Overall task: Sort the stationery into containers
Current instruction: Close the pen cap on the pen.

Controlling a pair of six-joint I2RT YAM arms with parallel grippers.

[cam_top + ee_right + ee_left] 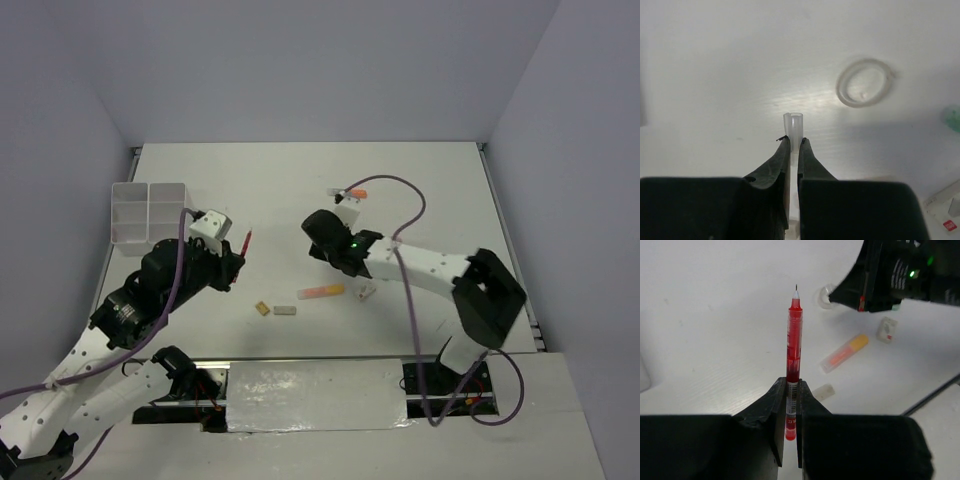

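Left wrist view: my left hand (792, 385) clamps one red pen (794, 335), long axis straight ahead, tip pointing away; right wrist view: my right hand (794, 141) pinches one clear cap (793, 121).

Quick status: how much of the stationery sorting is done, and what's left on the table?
Done: unclear; what the white box holds doesn't show. In hand: left end effector shut on the red pen, right end effector shut on a small clear piece, neither over the box. Left: the pink-orange marker, tape ring, tan eraser and grey eraser on the table.
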